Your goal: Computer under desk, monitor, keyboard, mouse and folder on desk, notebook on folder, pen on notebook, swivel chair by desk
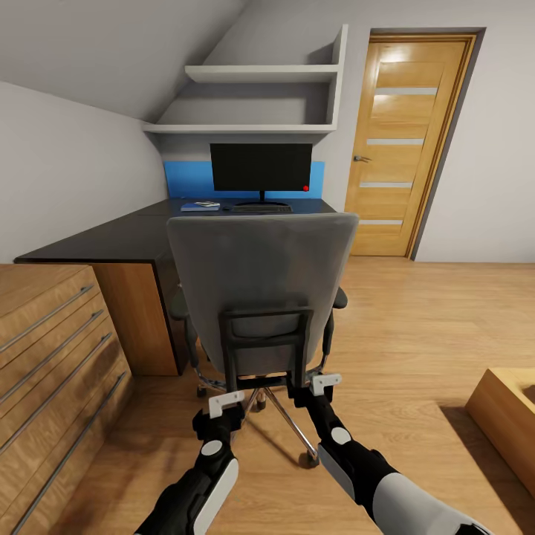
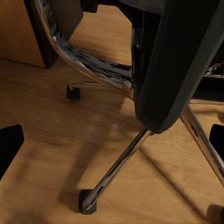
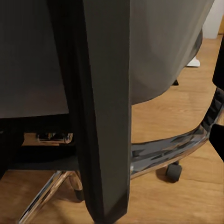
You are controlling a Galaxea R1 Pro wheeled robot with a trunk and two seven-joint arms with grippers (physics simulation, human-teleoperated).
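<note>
The grey swivel chair (image 1: 261, 286) stands with its back to me, pushed up to the black desk (image 1: 104, 239). On the desk stand the monitor (image 1: 261, 168) and, in front of it, the keyboard (image 1: 260, 209). Left of the keyboard lies the blue folder (image 1: 195, 207), with a small flat thing on top that is too small to name. My left gripper (image 1: 225, 405) (image 2: 112, 144) and right gripper (image 1: 325, 384) are both open, low behind the chair at its black back frame (image 2: 172, 70) (image 3: 102, 107). Computer, mouse and pen cannot be made out.
A wood drawer unit (image 1: 52, 349) stands close on the left. The chair's chrome legs and castors (image 2: 87, 201) spread over the wood floor. A low wood unit (image 1: 509, 416) sits at the right, a wooden door (image 1: 409, 141) beyond, and wall shelves (image 1: 260, 74) hang above the desk.
</note>
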